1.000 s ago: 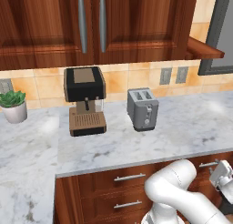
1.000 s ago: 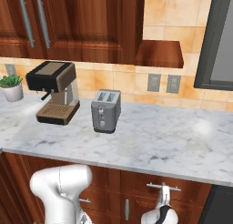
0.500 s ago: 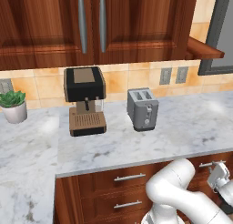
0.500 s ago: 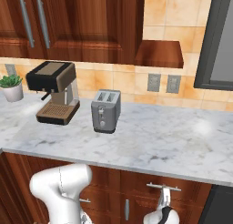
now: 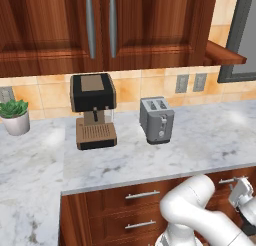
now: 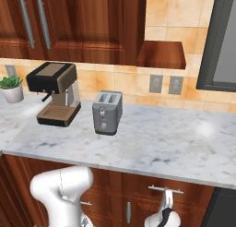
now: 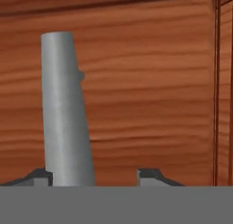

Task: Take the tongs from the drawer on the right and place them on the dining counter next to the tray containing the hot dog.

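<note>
**Gripper parked right at the drawer handle**

The gripper (image 6: 167, 204) is down low in front of the right-hand drawer (image 6: 193, 194), right at its silver handle (image 6: 165, 189). In the hand view the handle (image 7: 66, 114) runs up the picture as a fat grey bar against the wood of the drawer front (image 7: 150, 91). It sits tight against one fingertip (image 7: 38, 176), while the other fingertip (image 7: 152, 175) stands well off to the side, so the fingers are apart with the bar between them, not squeezed onto it.

In the left base view the gripper (image 5: 241, 196) shows at the far right edge, just under the counter (image 5: 200, 145) lip, beside the handle (image 5: 231, 180).

Up on the counter there's a coffee machine (image 5: 93, 111), a toaster (image 5: 157, 120) near it, and a little potted plant (image 5: 15, 116) off at the left end.

The drawer looks shut, so what's inside can't be seen.
</note>
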